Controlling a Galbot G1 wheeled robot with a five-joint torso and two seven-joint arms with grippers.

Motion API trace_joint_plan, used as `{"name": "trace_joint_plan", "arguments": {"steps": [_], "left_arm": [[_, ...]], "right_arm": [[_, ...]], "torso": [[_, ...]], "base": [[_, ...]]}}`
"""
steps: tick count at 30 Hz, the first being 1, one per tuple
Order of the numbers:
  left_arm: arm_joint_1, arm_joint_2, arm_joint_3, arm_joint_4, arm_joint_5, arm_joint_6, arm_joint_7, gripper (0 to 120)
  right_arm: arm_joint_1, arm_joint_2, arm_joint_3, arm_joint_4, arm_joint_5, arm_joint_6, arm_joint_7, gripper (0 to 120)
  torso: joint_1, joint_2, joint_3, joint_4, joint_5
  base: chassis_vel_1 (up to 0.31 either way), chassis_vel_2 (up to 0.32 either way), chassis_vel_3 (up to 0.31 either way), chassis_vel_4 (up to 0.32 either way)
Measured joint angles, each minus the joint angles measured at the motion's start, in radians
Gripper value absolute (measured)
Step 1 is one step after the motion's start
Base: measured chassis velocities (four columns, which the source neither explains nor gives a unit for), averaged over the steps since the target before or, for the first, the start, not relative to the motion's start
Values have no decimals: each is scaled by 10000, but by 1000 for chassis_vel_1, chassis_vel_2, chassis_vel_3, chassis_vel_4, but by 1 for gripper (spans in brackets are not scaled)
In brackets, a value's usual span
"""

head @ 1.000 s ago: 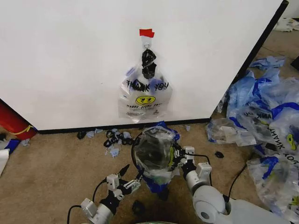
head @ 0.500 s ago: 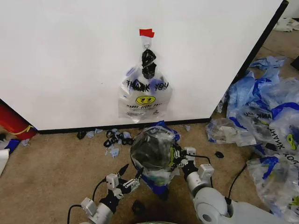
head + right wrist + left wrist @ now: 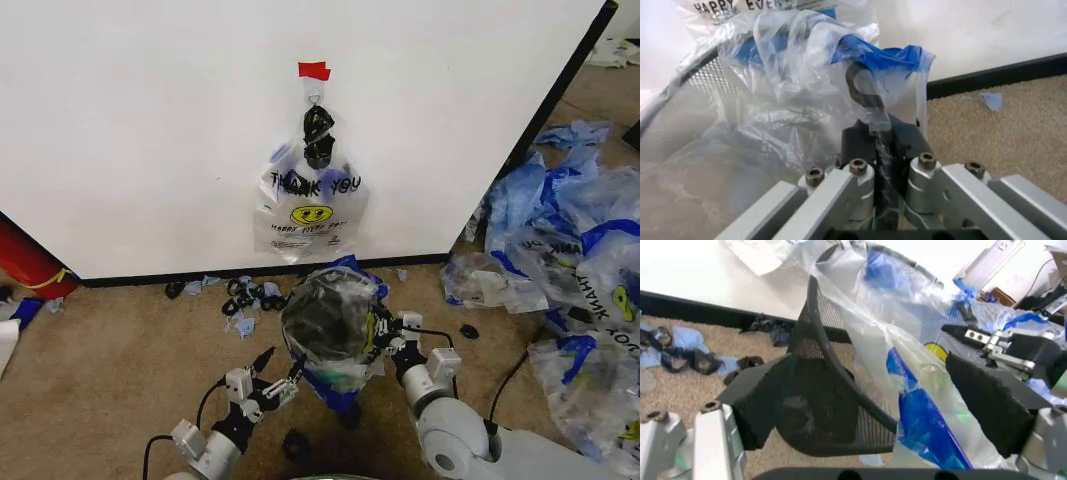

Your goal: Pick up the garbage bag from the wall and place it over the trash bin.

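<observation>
Mostly done by the look of it: garbage bag (image 3: 335, 330) draped over the trash bin (image 3: 815, 405) below the wall (image 3: 150, 120), right tool (image 3: 873, 172) clamped on its plastic at the rim, left tool (image 3: 278, 372) spread wide alongside, seating unfinished.

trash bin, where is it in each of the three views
Head view: the bin stands low in the middle, between the left claw and right claw, a bag draped on it.
Left wrist view: its mesh wall fills the centre, plastic lying along its rim.
Right wrist view: its mesh shows behind the plastic, by the right claw.
Shared landmark: the bag's blue handle.
</observation>
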Motion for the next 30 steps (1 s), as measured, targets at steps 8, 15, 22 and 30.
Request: {"name": "trace_joint_plan", "arguments": {"steps": [8, 15, 22, 30], "left_arm": [[-30, 3, -75, 45, -12, -3, -12, 91], [-124, -2, -75, 205, -25, -68, -14, 91], [-363, -34, -286, 337, -162, -168, -49, 91], [-190, 26, -315, 296, -177, -195, -62, 91]], "right_arm": [[-18, 30, 39, -18, -36, 20, 20, 1], [-42, 18, 87, 29, -19, 32, 13, 1], [-118, 6, 89, 32, -52, 35, 10, 1], [-78, 16, 88, 19, -68, 35, 21, 1]], "torso": [[0, 0, 0, -1, 0], [0, 0, 0, 0, 0], [0, 0, 0, 0, 0], [0, 0, 0, -1, 0]], "base": [[0, 0, 0, 0], [0, 0, 0, 0], [0, 0, 0, 0], [0, 0, 0, 0]]}}
